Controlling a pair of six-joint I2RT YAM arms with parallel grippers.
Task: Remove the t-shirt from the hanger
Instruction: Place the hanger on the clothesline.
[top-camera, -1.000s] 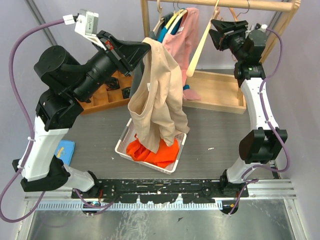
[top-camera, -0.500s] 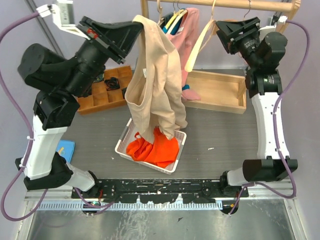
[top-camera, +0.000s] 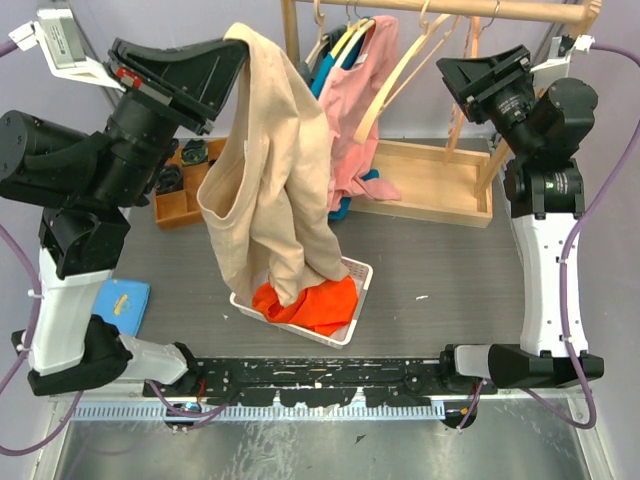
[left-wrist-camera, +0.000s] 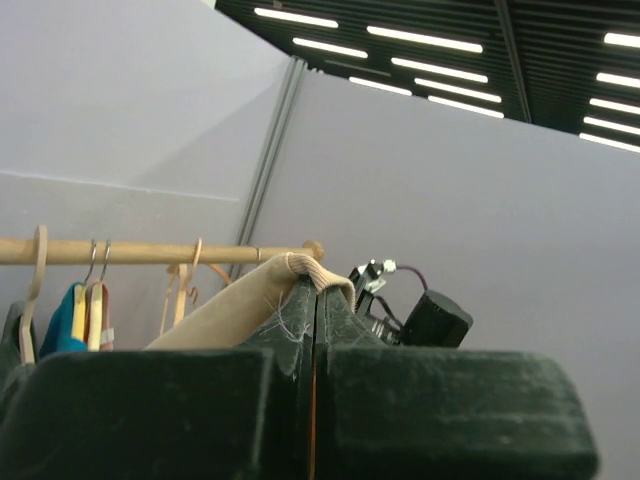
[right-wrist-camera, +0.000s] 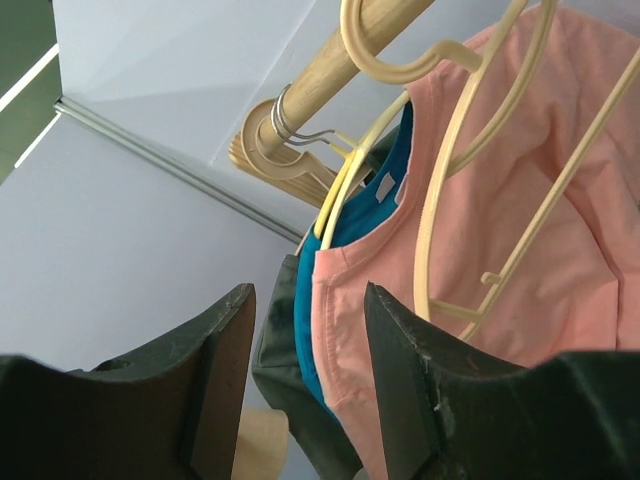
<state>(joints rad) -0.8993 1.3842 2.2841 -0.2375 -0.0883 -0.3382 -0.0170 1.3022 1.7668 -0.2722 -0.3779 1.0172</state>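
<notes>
L pincer (top-camera: 232, 58) clamped on beige t-shirt (top-camera: 270, 170), held high, R pincer (top-camera: 452, 78) wide apart, near cream hanger (top-camera: 398, 78)

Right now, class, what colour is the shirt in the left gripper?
Beige; the shirt shows best from the top view.

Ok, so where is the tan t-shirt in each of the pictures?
Top external: the tan t-shirt hangs in the middle, its top pinched by the left fingers.
Left wrist: a fold pokes up between those shut fingers, low centre.
Right wrist: not in it.
Shared landmark: the wooden rail, in all three.
</notes>
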